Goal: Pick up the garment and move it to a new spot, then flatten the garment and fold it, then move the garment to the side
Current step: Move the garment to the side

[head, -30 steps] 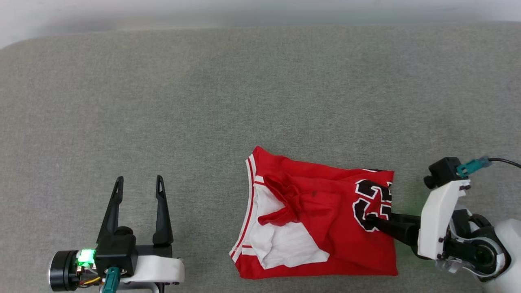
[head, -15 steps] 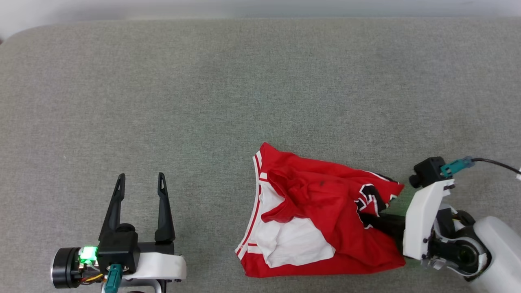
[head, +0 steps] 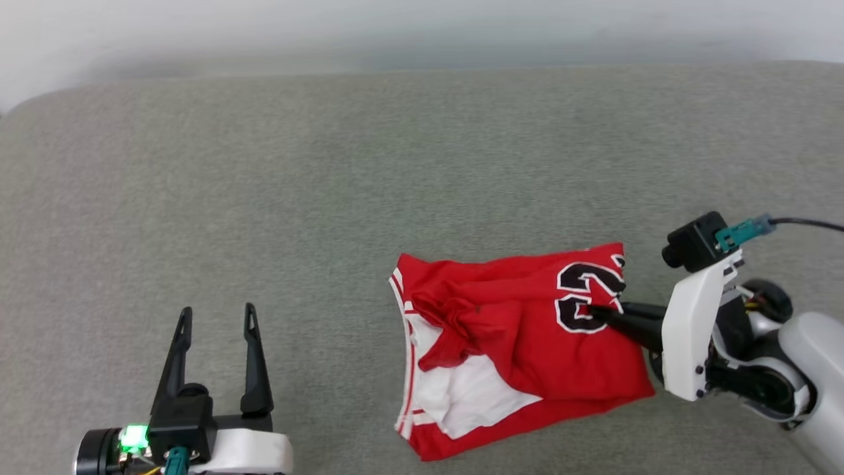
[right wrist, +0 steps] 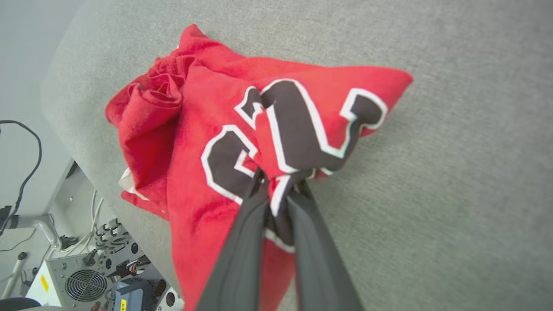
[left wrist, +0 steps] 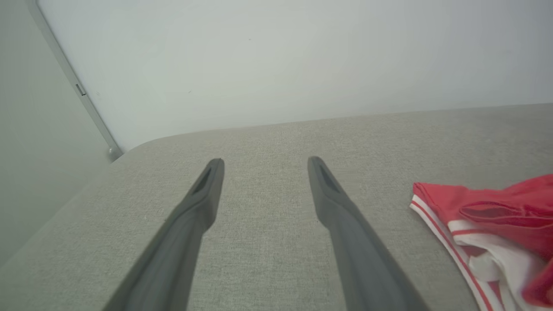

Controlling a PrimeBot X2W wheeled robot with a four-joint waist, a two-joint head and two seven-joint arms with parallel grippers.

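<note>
**Red shirt, gripped at the number**

The shirt [head: 521,343] lies crumpled on the grey padded table [head: 297,185], toward its near right. The right gripper [head: 597,311] is pinched tight on a fold at the black number, likely as a handhold for lifting. The left gripper [head: 217,309] hovers well apart, fingers spread and empty, probably keeping clear.

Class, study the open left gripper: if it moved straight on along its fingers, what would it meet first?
Nothing nearby: the left gripper points across the grey surface toward the pale wall; the garment lies off to its right. Depth is unclear.
</note>
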